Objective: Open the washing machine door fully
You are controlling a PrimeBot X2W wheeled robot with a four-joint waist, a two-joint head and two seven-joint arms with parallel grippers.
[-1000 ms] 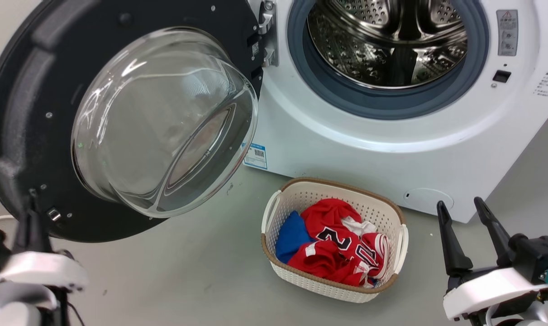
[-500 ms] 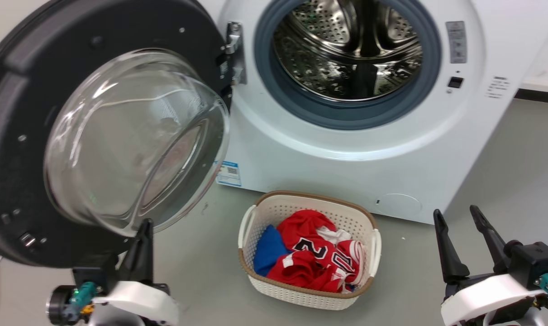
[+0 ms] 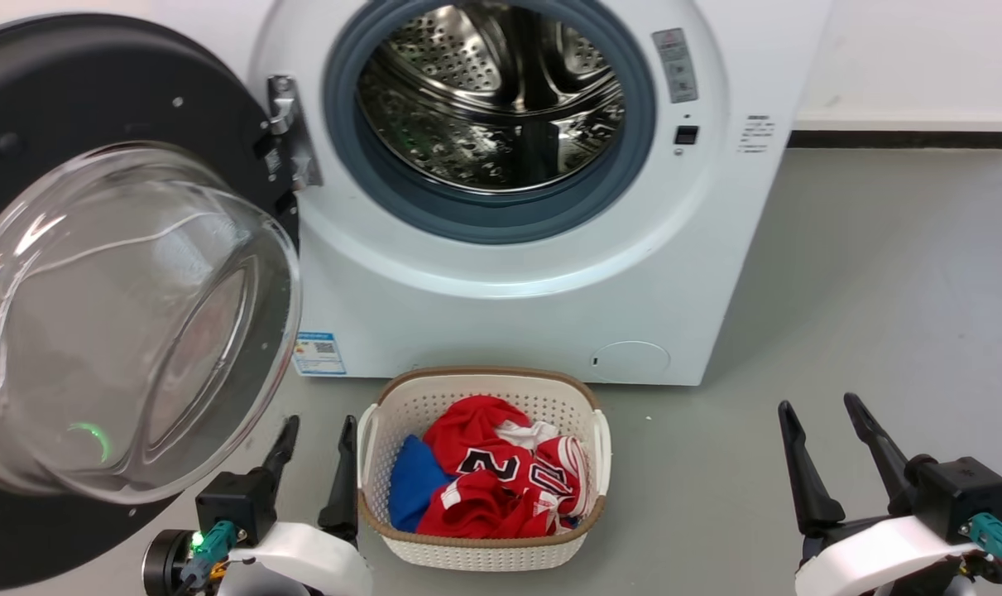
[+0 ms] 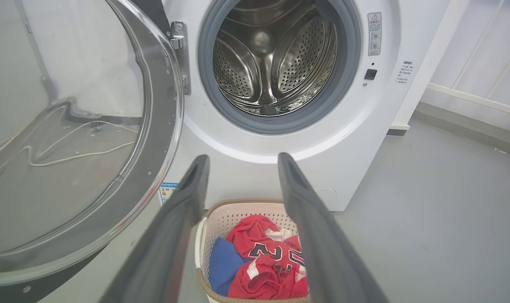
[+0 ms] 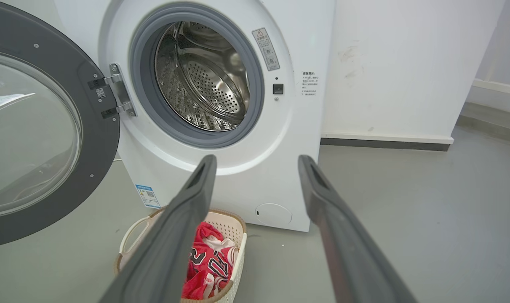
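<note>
The washing machine door [image 3: 70, 108] is hanging swung wide across the left of the frame, its glass bowl [image 3: 120, 331] bulging out just above the left gripper [image 3: 318, 426]. Both that gripper and the right gripper [image 3: 819, 406] are holding their fingers spread, gripping nothing. Any lift by the left arm is risking a knock against the glass. A sideways sweep is likely nudging the laundry basket [image 3: 484, 377] just beside it. Whether the hinge [image 3: 290, 132] is sitting at its stop I cannot tell, so the door may be free to drift shut.
</note>
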